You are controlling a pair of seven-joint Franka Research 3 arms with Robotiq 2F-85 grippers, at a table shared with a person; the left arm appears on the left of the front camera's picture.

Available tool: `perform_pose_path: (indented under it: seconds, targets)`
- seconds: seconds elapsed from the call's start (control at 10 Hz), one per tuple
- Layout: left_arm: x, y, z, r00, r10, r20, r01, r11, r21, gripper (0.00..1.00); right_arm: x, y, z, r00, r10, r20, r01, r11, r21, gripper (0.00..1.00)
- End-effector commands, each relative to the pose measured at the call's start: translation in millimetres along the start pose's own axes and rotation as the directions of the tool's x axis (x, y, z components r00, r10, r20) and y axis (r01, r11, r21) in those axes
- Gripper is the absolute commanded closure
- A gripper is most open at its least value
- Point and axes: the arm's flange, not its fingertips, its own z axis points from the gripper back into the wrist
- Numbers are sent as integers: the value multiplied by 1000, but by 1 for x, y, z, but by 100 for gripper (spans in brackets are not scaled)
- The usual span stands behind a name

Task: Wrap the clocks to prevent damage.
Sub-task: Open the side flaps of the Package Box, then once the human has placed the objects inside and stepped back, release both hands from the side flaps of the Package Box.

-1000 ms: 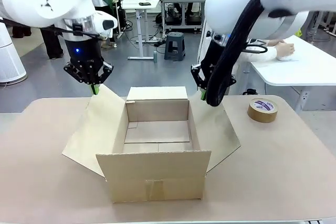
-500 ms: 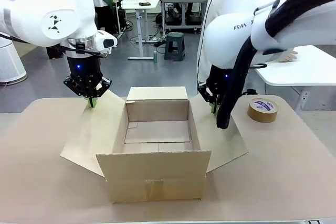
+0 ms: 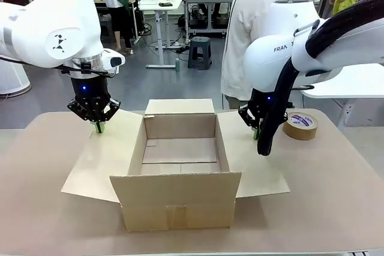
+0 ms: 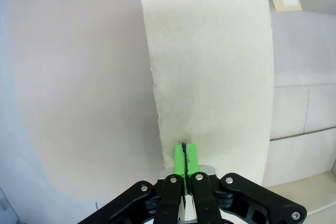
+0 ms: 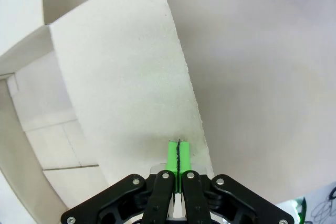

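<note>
On the table, the cardboard box stands open, flaps splayed.

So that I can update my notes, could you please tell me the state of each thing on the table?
Box: open, nothing seen inside.
Left flap: folded out, nearly flat.
Right flap: folded out, nearly flat.
Far flap: folded out.
Tape: lying flat, apart from box.
Left pincer: shut, tip at left flap.
Right pincer: shut, tip at right flap.
</note>
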Motion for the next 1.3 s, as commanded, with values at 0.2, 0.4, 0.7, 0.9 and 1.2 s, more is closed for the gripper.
perform_pose_path:
  seconds: [0.2,0.4,0.7,0.9,1.2]
  targets:
    - [7,16,-42,996,79,-28,-82,985,-154,100,2,0,-40,999,-10,-40,11,999,46,99]
    - [8,17,-55,995,75,-61,-83,987,-138,100,5,0,-49,999,-16,-36,18,999,43,99]
    - [7,15,-61,995,59,-80,-71,986,-153,100,5,0,-49,999,-6,-39,9,998,65,99]
    - [8,14,-63,994,82,-76,-90,989,-118,100,8,-1,-47,999,-13,-37,13,1000,14,99]
    - [8,14,-63,994,82,-76,-90,989,-118,100,8,-1,-47,999,-13,-37,13,1000,14,99]
